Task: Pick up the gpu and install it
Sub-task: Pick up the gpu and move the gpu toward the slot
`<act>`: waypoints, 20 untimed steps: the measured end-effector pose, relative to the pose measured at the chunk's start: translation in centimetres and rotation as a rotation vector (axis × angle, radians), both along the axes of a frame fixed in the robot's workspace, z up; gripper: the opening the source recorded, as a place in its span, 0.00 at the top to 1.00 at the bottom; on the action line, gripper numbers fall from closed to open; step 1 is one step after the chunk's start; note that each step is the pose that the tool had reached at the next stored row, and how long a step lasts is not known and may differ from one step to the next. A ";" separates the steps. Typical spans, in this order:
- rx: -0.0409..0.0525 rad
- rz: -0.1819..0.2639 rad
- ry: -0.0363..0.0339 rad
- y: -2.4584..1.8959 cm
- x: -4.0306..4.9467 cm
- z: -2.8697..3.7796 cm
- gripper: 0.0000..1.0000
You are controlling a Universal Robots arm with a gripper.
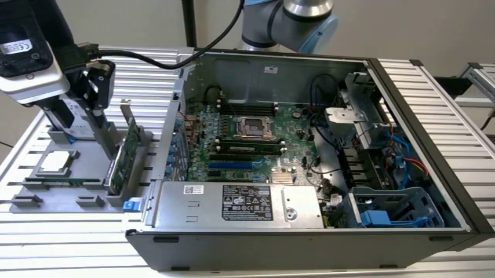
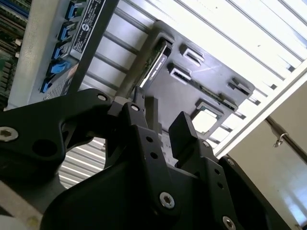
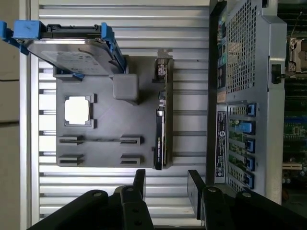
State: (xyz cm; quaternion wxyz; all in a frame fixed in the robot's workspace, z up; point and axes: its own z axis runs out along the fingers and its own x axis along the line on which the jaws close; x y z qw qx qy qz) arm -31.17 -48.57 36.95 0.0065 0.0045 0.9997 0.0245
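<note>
Exterior view takes in a slatted metal counter (image 1: 69, 243) that carries an open black computer case (image 1: 294, 252) lying on its side. The case's green motherboard (image 1: 232, 139) faces up, and a silver power supply (image 1: 232, 205) sits at six o'clock of the board. The robot arm (image 1: 290, 20) rises behind the case at twelve o'clock.

At nine o'clock from the case, toward the exterior view's left, a grey fixture tray (image 1: 77, 176) rests on the counter just beside the case wall. In the first wrist view the same tray (image 3: 105, 124) holds a silver hard drive with blue side rails (image 3: 72, 48) in one end.

The gpu (image 1: 124, 156) stands on its long edge in a slot along the tray's side nearest the case, at three o'clock of the tray. Its silver bracket is at the far, twelve o'clock end. Both wrist views show the card edge-on (image 3: 160, 134) (image 2: 156, 64), seated in the tray.

The gripper (image 1: 81, 124) hangs over the tray at about ten o'clock of the gpu, close beside it. Its black fingers (image 3: 196, 184) are spread wide and hold nothing. In the first wrist view the card's thin edge lines up with the gap of the gripper (image 3: 167, 184), and the second wrist view shows the same wide gap (image 2: 163, 120).

A small square silver processor chip (image 1: 58, 162) lies in a tray recess at nine o'clock of the gpu.
</note>
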 end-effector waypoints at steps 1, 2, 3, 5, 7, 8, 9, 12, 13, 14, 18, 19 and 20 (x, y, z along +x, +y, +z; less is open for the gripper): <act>0.0000 0.000 0.0000 0.02 0.02 -0.08 0.00; 0.0000 0.000 0.0000 0.05 0.06 -0.17 0.00; 0.0000 0.000 0.0000 0.08 0.10 -0.24 0.00; 0.0000 0.000 0.0000 0.16 0.17 -0.40 0.00; 0.0001 0.000 -0.0001 0.21 0.20 -0.55 0.00; 0.0001 0.000 -0.0001 0.23 0.21 -0.62 0.00; -0.0001 0.000 0.0000 0.25 0.21 -0.69 0.00; 0.0000 0.000 0.0000 0.35 0.22 -0.94 0.00; 0.0000 0.000 0.0000 0.38 0.23 -1.01 0.00; 0.0000 0.000 0.0000 0.43 0.23 -1.08 0.00; -0.0001 0.000 0.0001 0.63 0.24 -1.37 0.00; 0.0000 0.000 0.0000 0.69 0.24 -1.44 0.00; 0.0000 0.000 0.0001 0.76 0.24 -1.51 0.00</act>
